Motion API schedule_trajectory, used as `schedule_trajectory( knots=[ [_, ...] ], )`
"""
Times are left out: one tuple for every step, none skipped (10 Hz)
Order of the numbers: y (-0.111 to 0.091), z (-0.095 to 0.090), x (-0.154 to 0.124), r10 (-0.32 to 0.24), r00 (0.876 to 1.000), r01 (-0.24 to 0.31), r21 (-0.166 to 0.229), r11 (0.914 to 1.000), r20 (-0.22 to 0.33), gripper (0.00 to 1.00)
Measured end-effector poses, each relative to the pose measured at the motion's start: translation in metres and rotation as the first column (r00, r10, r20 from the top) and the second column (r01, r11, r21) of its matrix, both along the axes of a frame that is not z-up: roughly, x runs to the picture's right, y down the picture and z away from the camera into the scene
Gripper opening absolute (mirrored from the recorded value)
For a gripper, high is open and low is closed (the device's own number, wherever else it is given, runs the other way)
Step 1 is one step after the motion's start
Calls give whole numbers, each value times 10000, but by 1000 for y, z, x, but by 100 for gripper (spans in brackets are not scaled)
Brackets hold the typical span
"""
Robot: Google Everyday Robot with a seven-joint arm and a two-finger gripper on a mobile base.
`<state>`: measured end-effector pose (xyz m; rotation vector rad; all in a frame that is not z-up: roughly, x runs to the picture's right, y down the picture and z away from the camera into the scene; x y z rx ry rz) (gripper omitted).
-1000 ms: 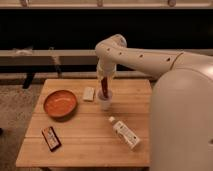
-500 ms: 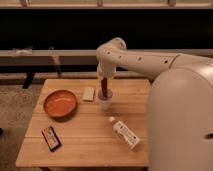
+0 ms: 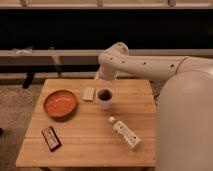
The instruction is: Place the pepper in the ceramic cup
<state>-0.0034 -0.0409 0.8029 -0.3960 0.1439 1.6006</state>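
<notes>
Pepper [image 3: 104, 93] looks to be sitting inside ceramic cup [image 3: 104, 98] on tabletop [image 3: 90, 135]. End effector [image 3: 102, 76] behind cup, aperture unreadable. Risk: low retreat clips rim, tipping cup.

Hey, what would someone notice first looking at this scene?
The big white robot arm reaching in from the right, its end effector behind the ceramic cup at mid-table. Then the orange bowl on the left, and the white bottle lying near the front right.
</notes>
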Motion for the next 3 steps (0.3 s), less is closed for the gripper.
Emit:
schedule_trajectory(
  knots=[
    [0, 0, 1, -17, 10000, 17, 2, 10000, 2, 72],
    [0, 0, 0, -30, 10000, 30, 14, 10000, 12, 72],
    [0, 0, -2, -53, 10000, 53, 8, 10000, 27, 72]
  ],
)
